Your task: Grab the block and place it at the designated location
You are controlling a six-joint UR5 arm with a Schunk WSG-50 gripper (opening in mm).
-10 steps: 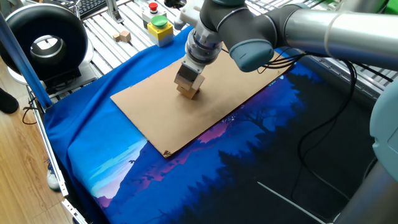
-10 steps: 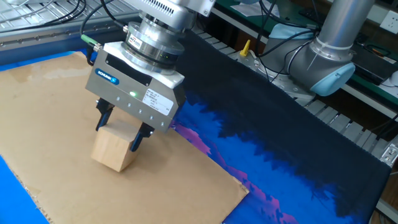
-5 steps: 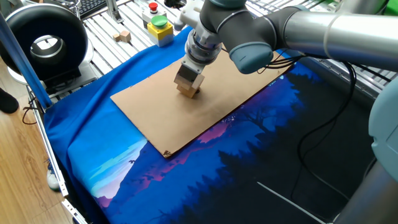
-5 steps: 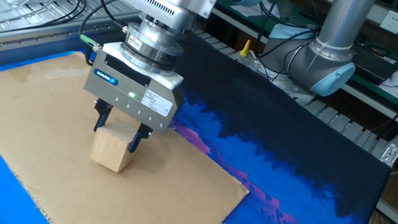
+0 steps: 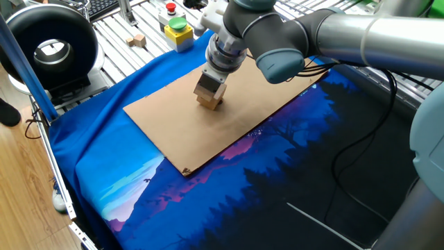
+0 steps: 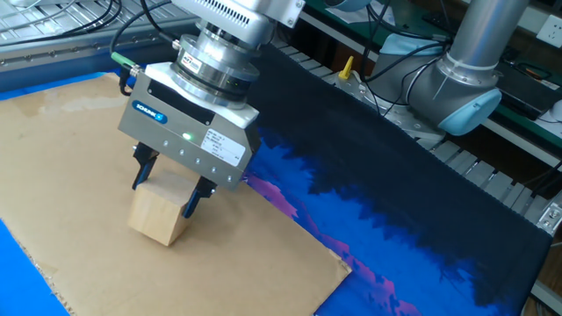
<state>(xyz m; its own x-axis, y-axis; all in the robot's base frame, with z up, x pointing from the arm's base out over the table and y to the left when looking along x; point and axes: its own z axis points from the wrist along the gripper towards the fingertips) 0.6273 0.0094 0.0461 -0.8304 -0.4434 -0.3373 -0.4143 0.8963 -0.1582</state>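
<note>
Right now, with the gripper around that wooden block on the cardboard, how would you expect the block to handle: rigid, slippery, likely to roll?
The block looks like solid wood, so probably rigid under the gripper. Its flat faces suggest it won't roll on the board. The smooth, unmarked sides might slip a little under a weak squeeze.

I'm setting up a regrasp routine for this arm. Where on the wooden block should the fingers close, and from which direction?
Take the block from straight above, fingers on two opposite upright faces, near the top. It sits flat on the cardboard board with smooth square sides and open space around it, so parallel faces suit a two-finger pinch. The gripper already straddles it, but at a tilt.
</note>
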